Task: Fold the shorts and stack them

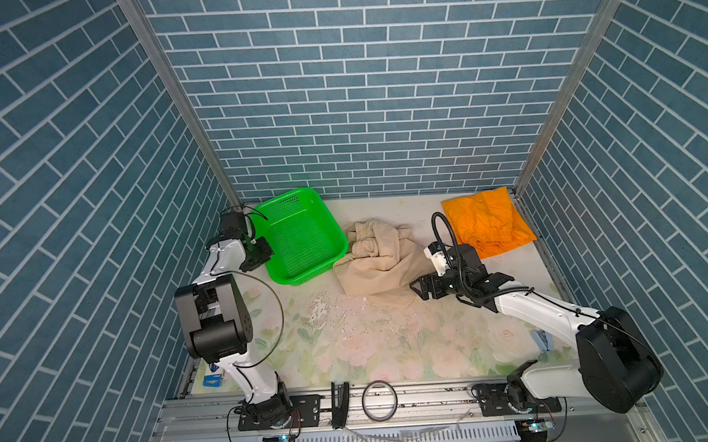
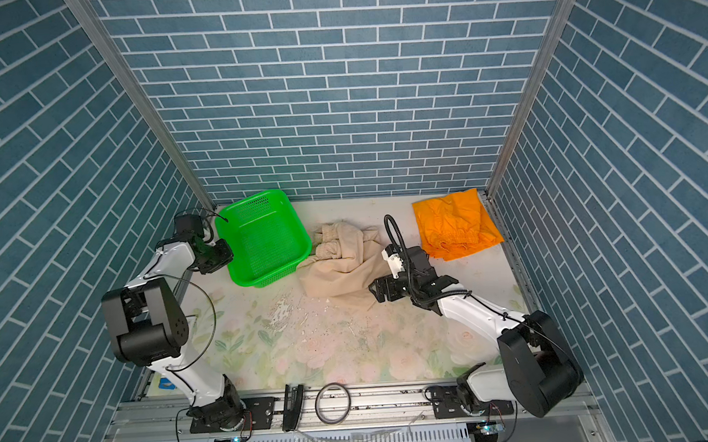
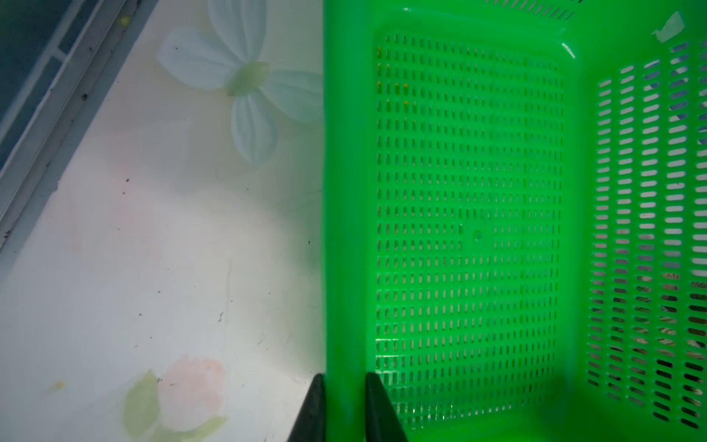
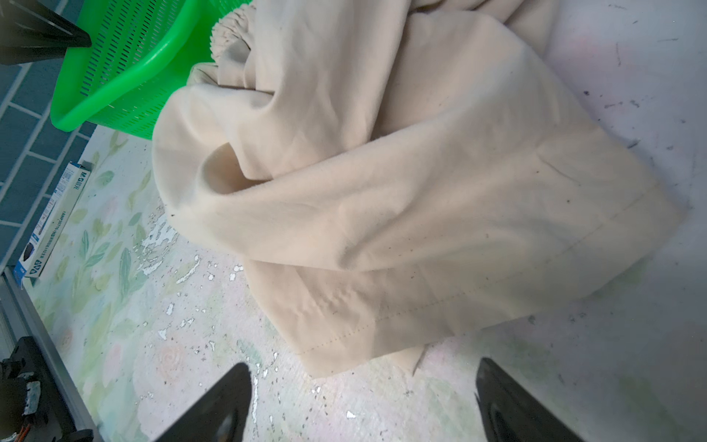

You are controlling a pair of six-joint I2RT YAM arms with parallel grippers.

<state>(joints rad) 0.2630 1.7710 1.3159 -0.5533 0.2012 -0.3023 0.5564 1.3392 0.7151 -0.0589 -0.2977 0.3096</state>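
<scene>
Left wrist view: left gripper [image 3: 346,405] jaws pinch the side wall of the green basket [image 3: 344,191]. Right wrist view: right gripper [image 4: 363,402] jaws stand spread wide, just short of the hem of the beige shorts [image 4: 382,210] (crumpled, touching the basket). Both top views: the orange shorts [image 1: 485,221] lie in the far right corner of the table [image 1: 372,354].

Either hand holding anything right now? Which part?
Left hand grips the green basket by its side wall; right hand is open, empty.
</scene>
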